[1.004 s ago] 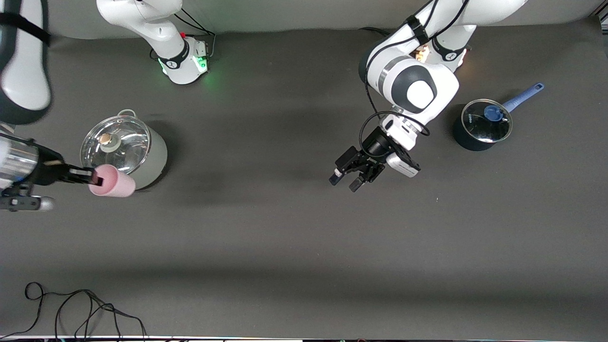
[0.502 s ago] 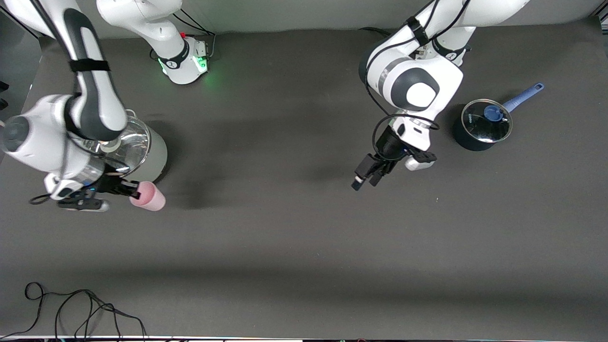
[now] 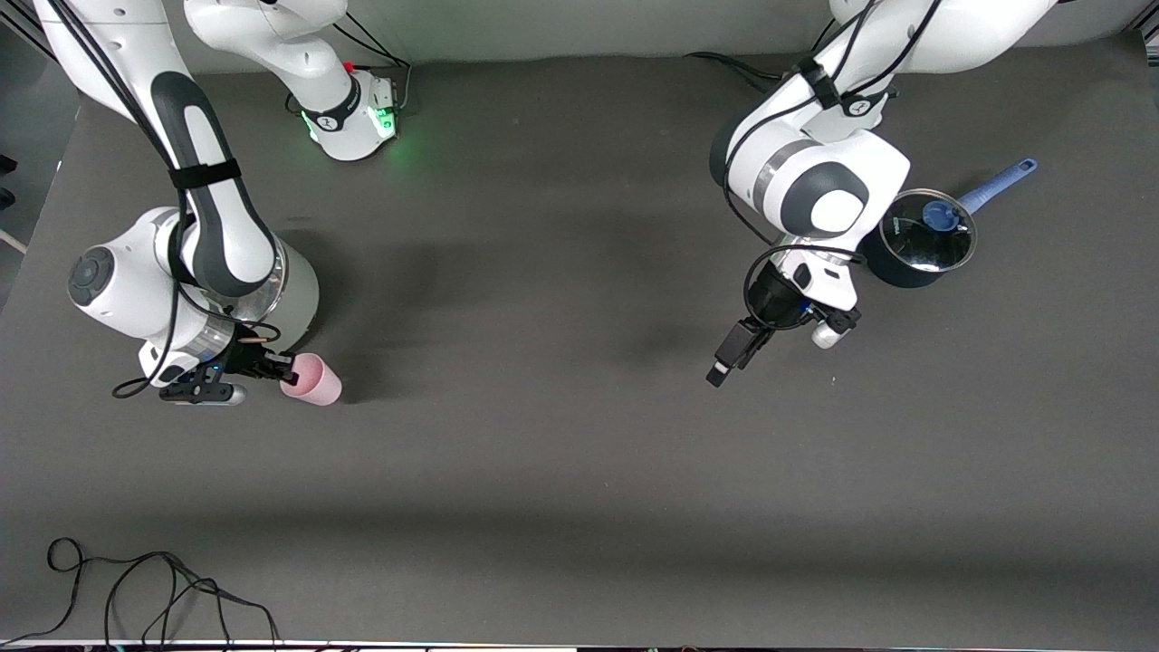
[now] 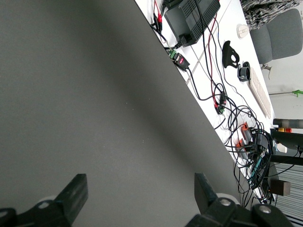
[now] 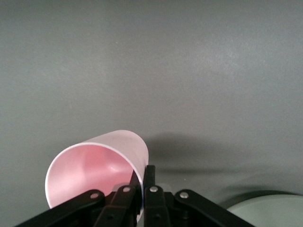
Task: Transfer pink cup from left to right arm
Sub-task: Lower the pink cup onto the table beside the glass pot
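The pink cup [image 3: 314,381] is tipped on its side, low over the table beside the steel pot [image 3: 304,292] at the right arm's end. My right gripper [image 3: 286,369] is shut on the cup's rim, one finger inside the mouth and one outside. The right wrist view shows the cup [image 5: 94,172] with its open mouth facing the camera and the right gripper [image 5: 142,178] pinching its wall. My left gripper [image 3: 730,357] is open and empty, over bare table near the blue saucepan [image 3: 916,241]. The left wrist view shows the left gripper [image 4: 140,185] with only table between its fingers.
The steel pot is mostly hidden under the right arm; its edge shows in the right wrist view [image 5: 271,208]. The dark saucepan has a glass lid and a blue handle [image 3: 999,182]. A black cable [image 3: 136,589] lies near the front edge at the right arm's end.
The right arm has swung in and carried the cup lower and a little toward the table's middle. The left gripper has drawn back toward the saucepan and turned.
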`<state>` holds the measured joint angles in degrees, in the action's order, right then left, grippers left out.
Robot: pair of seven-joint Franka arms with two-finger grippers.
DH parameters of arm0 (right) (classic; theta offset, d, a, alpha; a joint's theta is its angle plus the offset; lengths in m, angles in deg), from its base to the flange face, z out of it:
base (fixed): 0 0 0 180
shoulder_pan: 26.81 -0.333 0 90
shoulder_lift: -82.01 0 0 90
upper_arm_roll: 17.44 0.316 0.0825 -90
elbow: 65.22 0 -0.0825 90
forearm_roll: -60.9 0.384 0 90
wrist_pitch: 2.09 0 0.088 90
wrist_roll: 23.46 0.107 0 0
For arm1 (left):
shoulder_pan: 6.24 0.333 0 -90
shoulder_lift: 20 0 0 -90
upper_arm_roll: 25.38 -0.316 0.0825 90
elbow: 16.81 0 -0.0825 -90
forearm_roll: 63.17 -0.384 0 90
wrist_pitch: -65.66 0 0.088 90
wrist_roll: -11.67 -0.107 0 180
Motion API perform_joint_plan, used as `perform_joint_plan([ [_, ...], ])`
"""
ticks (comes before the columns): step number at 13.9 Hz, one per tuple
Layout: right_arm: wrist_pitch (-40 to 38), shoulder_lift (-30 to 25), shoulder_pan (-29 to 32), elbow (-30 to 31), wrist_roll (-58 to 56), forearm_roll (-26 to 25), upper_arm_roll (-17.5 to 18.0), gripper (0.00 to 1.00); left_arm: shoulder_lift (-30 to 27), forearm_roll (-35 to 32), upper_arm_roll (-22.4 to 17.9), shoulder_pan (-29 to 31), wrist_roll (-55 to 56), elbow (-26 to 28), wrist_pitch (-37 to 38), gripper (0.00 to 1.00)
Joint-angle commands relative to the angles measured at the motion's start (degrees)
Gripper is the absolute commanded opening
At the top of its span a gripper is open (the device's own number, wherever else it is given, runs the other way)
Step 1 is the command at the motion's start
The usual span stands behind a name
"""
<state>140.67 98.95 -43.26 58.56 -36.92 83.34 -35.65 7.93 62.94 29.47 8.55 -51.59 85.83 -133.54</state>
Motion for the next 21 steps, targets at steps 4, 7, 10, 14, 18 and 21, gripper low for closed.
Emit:
perform_joint_plan([
  [4, 1.6, 2.9, 0.0, -0.6, -2.0, 1.9, -0.2, 0.0, 3.6, -3.1, 1.0, 2.5, 1.0, -0.2, 5.7, 1.0],
  [7, 2.1, 4.2, 0.1, -0.8, -2.0, 2.1, -0.1, 0.12, 4.4, -7.3, 2.1, 3.1, 1.7, -0.2, 6.1, 1.0],
  [10, 1.9, 3.6, -0.1, -0.8, -2.0, 2.2, -0.2, 0.74, 4.3, -15.8, 2.0, 3.0, 6.6, -0.2, 6.7, 1.0],
  [14, 0.9, -0.7, -0.7, -0.7, -1.2, 2.2, -0.2, 1.0, 4.5, -23.0, 2.0, 3.4, 17.9, 1.2, 9.9, 1.0],
  [18, -6.3, -7.9, -0.7, -1.1, -0.3, -2.4, -0.8, 1.0, 4.1, -38.1, 1.6, 4.1, 37.5, 3.1, 14.7, 1.0],
  [21, -13.4, -14.9, -0.5, -2.3, 2.4, -12.1, -1.0, 1.0, 3.5, -50.5, 1.4, 6.6, 50.1, 6.1, 21.5, 1.0],
])
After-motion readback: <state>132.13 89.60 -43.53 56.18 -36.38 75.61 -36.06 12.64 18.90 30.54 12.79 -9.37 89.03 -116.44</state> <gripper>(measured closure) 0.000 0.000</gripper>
